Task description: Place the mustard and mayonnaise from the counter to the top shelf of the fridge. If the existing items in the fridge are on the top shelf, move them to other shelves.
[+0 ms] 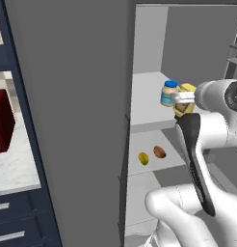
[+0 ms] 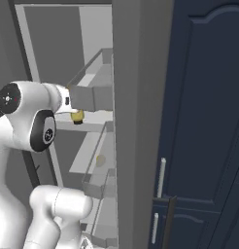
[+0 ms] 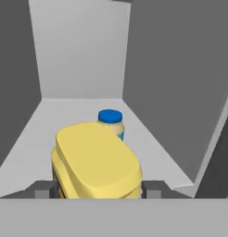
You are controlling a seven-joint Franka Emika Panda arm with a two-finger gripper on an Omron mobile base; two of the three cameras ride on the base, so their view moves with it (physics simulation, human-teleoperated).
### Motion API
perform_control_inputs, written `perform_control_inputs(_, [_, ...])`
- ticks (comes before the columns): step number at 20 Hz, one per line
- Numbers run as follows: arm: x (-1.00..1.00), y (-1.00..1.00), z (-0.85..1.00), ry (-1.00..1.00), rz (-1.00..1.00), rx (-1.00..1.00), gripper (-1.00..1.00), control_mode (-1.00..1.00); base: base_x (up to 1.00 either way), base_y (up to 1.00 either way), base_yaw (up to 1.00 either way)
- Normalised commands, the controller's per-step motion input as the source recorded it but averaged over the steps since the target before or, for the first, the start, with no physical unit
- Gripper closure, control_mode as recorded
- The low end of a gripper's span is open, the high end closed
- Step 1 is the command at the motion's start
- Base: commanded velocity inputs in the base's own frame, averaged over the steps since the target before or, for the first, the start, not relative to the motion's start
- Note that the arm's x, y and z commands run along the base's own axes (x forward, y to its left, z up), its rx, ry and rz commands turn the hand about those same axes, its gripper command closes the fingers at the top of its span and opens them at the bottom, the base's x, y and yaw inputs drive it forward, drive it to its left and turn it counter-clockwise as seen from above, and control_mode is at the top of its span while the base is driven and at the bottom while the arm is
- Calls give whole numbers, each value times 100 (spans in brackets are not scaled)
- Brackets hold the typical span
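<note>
My gripper (image 3: 97, 190) is shut on the mustard (image 3: 95, 162), a squat yellow bottle, with one finger (image 3: 41, 190) on each side of it. I hold it inside the open fridge (image 1: 149, 43), over the top shelf (image 1: 147, 101). The mayonnaise (image 3: 110, 121), a cream jar with a blue lid, stands upright on that shelf just beyond the mustard. From the left base, mayonnaise (image 1: 169, 93) and mustard (image 1: 186, 99) appear side by side at my gripper (image 1: 183, 98). From the right base, the mustard (image 2: 77, 116) peeks out below the hand. I cannot tell whether the bottle touches the shelf.
A yellow-green lump (image 1: 143, 158) and an orange-brown lump (image 1: 160, 152) lie on the shelf (image 1: 139, 171) below. The fridge door (image 1: 72, 120) stands open to the right, its bins (image 2: 92, 97) close to my hand. The marble counter (image 1: 14, 159) holds a dark red object (image 1: 2, 120).
</note>
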Motion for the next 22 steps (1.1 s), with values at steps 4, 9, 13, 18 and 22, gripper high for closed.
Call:
perform_control_inputs(4, [77, 8, -3, 0, -8, 0, 100, -100, 0, 0, 0])
perform_control_inputs(9, [60, 1, -5, 2, -2, 0, 100, -100, 0, 0, 0])
perform_control_inputs(13, [29, 0, -14, 4, 0, 1, 100, -100, 0, 0, 0])
perform_control_inputs(18, [21, 0, -13, 0, 0, 0, 100, -100, 0, 0, 0])
perform_control_inputs(22, [0, 0, -29, 0, 0, 0, 100, -100, 0, 0, 0])
